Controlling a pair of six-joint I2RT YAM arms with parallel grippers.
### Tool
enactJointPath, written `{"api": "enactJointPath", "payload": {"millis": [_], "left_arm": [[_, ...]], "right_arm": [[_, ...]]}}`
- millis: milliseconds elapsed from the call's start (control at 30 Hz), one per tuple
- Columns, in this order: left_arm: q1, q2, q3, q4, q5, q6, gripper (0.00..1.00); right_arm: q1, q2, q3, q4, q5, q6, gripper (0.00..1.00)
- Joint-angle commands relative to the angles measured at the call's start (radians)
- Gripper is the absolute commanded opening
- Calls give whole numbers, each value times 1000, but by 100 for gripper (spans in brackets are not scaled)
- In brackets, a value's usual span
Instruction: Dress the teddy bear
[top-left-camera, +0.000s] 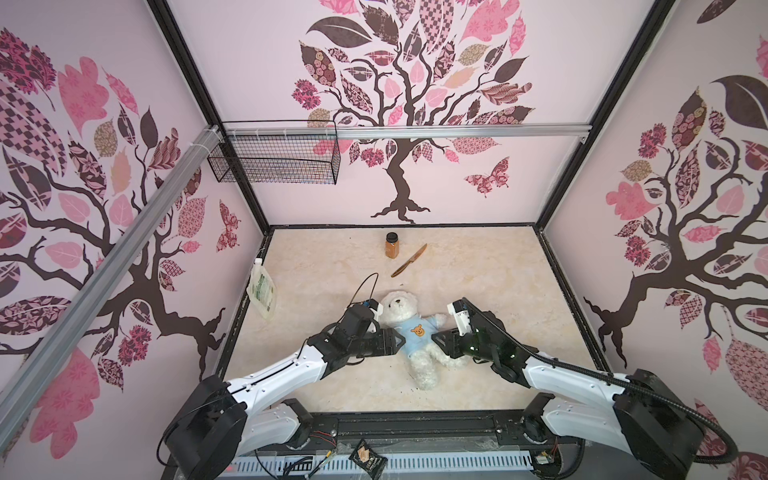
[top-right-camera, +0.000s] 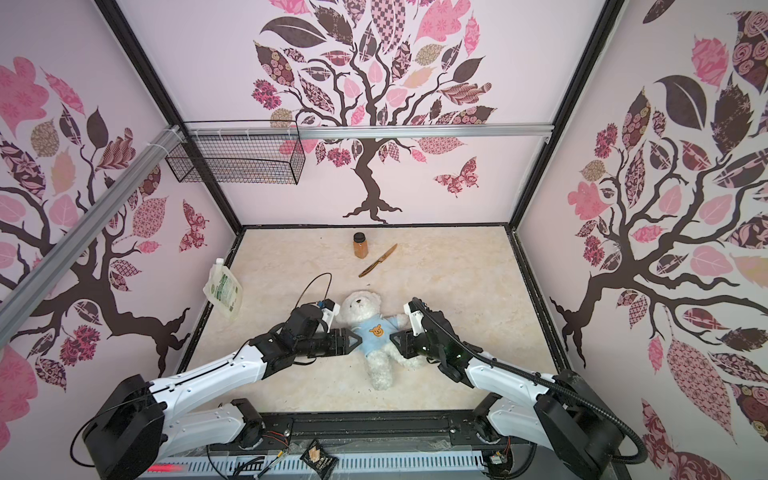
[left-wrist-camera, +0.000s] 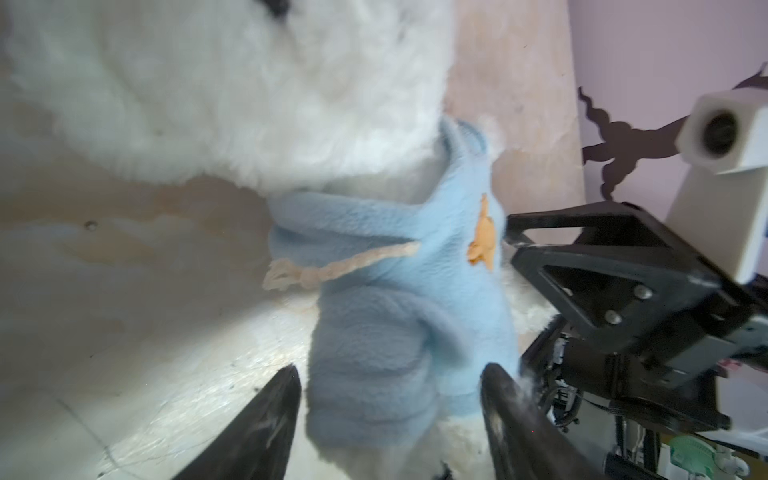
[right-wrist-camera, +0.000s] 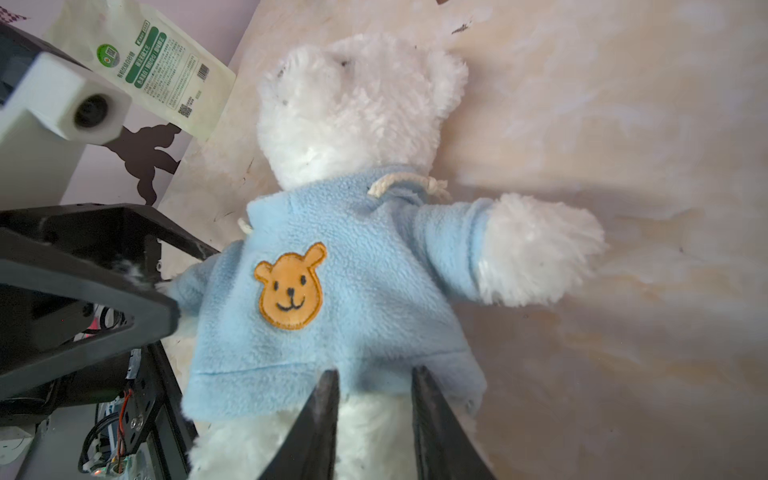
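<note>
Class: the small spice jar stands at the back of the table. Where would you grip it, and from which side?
Grip the spice jar round its straight body below the dark lid, probably from the left arm's side: it stands upright, and the wooden knife lies close on the other side.

Both top views look steeply down from above the near edge over the whole tabletop (top-left-camera: 478, 291) (top-right-camera: 457, 291). Wrist cameras sight along the left claw (left-wrist-camera: 392, 370) and right claw (right-wrist-camera: 375, 372), close up, sharing the bear (right-wrist-camera: 353, 104) from opposite sides.
</note>
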Motion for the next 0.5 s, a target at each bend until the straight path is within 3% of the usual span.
{"api": "enactJointPath", "payload": {"millis": [0,167,300,367,400,433,467], "left_arm": [[13,41,-11,-18,-62,15,64],[105,103,-14,20,-67,49,51],[125,125,-3,32,-57,73,51],[125,120,1,32,-43,70,51],[124,114,-2,33,-39,69,51],[125,102,-4,35,-36,66,51],[125,90,-9,37,-34,64,52]], "right_arm": [[57,23,8,32,-22,26,33],[68,-74,12,-52,43,15,40],[60,-175,-11,-91,157,24,50],[22,-192,-23,-96,152,69,57],[4,-189,-26,-84,126,93,61],[-8,-180,-28,-61,89,121,76],[-9,-167,-25,-45,65,142,83]]}}
